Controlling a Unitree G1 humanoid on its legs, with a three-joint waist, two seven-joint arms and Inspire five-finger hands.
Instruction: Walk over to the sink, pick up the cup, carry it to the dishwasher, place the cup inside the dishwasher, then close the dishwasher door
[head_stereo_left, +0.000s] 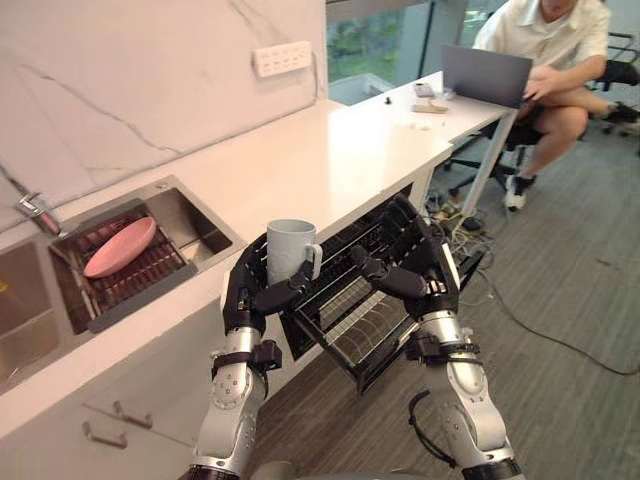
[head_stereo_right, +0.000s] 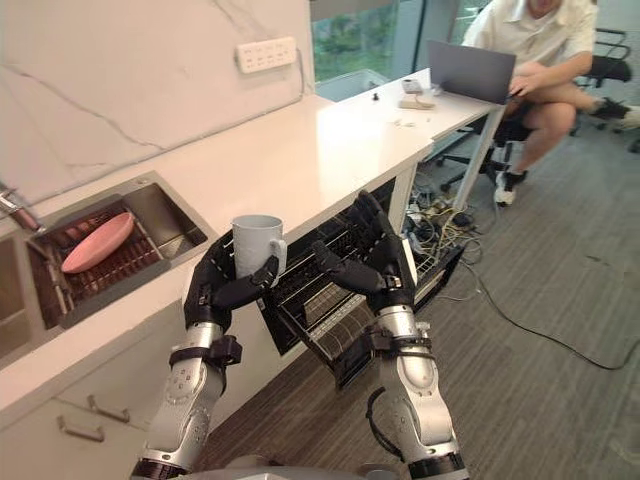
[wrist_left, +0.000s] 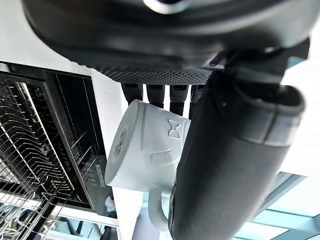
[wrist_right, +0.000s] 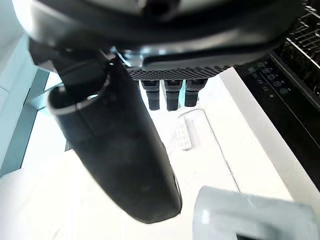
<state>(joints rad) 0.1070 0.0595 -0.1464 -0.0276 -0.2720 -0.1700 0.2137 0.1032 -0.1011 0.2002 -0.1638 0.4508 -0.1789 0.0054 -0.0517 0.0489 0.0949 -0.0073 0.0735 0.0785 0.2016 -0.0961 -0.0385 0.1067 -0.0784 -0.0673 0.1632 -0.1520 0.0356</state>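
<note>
White countertop (head_stereo_left: 330, 160) runs along a marble wall, and we see our left hand (head_stereo_left: 245, 290) raised at its front edge, fingers and thumb curled round the pale cup (head_stereo_left: 290, 250). We hold the cup upright with its mouth up and its handle turned toward our right hand (head_stereo_left: 415, 270). That hand is lifted just beside the cup, holding nothing, its fingers loosely extended and the thumb reaching out toward the cup. Below both hands the dishwasher (head_stereo_left: 400, 215) stands open under the counter with its wire rack (head_stereo_left: 350, 330) pulled out. To our left, the sink (head_stereo_left: 190, 215) holds a dark slatted rack (head_stereo_left: 140, 275) with a pink plate (head_stereo_left: 120, 247) lying on it. Farther off, a person (head_stereo_left: 545, 60) sits at a laptop (head_stereo_left: 487, 75)
</note>
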